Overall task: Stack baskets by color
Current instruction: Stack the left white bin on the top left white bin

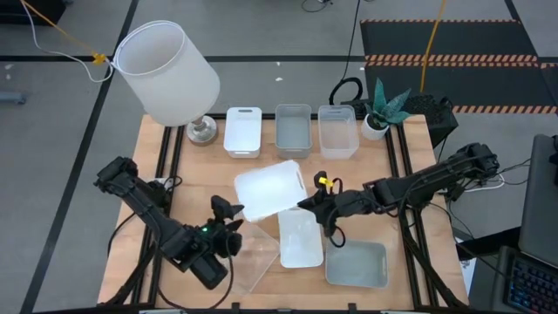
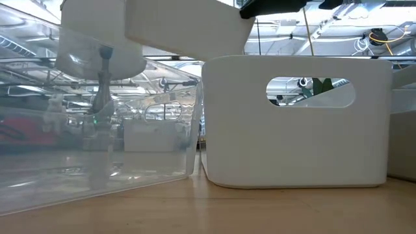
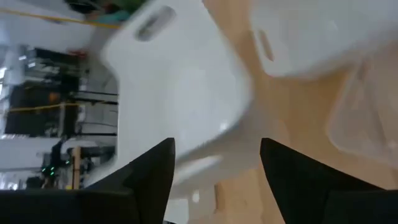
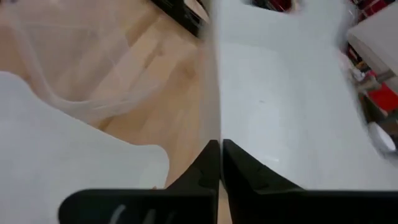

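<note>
My right gripper (image 1: 311, 203) is shut on a white basket (image 1: 270, 190), which hangs above the table's middle and shows at the top of the low view (image 2: 182, 26). My left gripper (image 1: 230, 216) is open. Its fingers (image 3: 149, 174) stand on either side of that basket's near left corner (image 3: 205, 158). Below stand a second white basket (image 1: 300, 237), a clear basket (image 1: 253, 260) and a grey basket (image 1: 357, 263), all on their bottoms. At the far edge stand a white (image 1: 242, 131), a grey (image 1: 293, 129) and a clear basket (image 1: 337, 131). My right gripper pinches the lifted white basket's thin side wall (image 4: 214, 118) at its right end, one finger inside and one outside. The fingers come from the table's right, slanting a little downward. The basket is clear of the table and tilted. My left gripper: whether its open fingers touch the basket's corner, I cannot tell.
A big white lampshade (image 1: 167, 71) on a metal foot stands at the far left corner. A potted plant (image 1: 382, 112) stands at the far right. Bare wood shows along the left side of the table (image 1: 187, 174).
</note>
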`<move>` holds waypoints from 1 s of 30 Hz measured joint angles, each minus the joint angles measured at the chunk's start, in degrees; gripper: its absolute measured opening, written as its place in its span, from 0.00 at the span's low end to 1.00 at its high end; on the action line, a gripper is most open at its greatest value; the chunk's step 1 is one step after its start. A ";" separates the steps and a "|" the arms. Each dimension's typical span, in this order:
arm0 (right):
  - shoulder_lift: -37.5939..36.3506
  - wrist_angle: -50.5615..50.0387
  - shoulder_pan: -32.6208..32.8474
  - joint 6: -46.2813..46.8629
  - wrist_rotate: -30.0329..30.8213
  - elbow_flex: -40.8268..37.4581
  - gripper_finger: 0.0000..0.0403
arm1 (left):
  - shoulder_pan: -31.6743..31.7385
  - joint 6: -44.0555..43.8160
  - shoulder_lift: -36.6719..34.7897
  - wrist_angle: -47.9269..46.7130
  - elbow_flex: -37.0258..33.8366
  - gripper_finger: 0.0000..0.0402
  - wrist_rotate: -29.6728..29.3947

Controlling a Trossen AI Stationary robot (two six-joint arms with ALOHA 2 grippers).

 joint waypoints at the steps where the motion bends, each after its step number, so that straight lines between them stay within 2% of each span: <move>1: 0.00 -0.04 -0.14 0.18 0.42 0.00 0.00 | -0.08 -1.10 0.00 0.12 0.62 0.58 -1.63; 5: 0.02 -0.22 -0.87 1.17 0.46 0.00 0.00 | 0.58 -4.09 0.00 3.26 3.69 0.58 -7.93; 9: 0.02 0.80 -1.60 3.44 0.37 0.00 0.01 | 3.20 -1.70 0.00 11.43 4.90 0.58 -8.05; 12: 0.02 1.01 -2.06 4.18 0.62 0.00 0.01 | 5.89 4.58 0.00 18.05 4.90 0.61 -3.75; 15: 0.02 0.96 -2.06 4.47 3.64 0.00 0.01 | 9.72 9.34 0.00 24.29 4.90 0.65 2.71; 19: 0.02 0.98 -2.01 3.62 6.16 0.00 0.01 | 14.75 12.58 0.00 26.53 4.90 0.66 7.95; 22: 0.04 0.96 -2.00 3.20 6.21 0.00 0.01 | 18.11 12.82 0.00 26.57 4.72 0.63 11.20; 26: 0.04 0.96 -1.97 3.05 6.19 0.00 0.01 | 21.55 12.52 0.07 26.62 2.20 0.57 19.95; 30: 0.04 0.96 -1.97 3.02 6.19 0.00 0.01 | 22.77 14.05 0.09 26.37 -0.02 0.49 20.83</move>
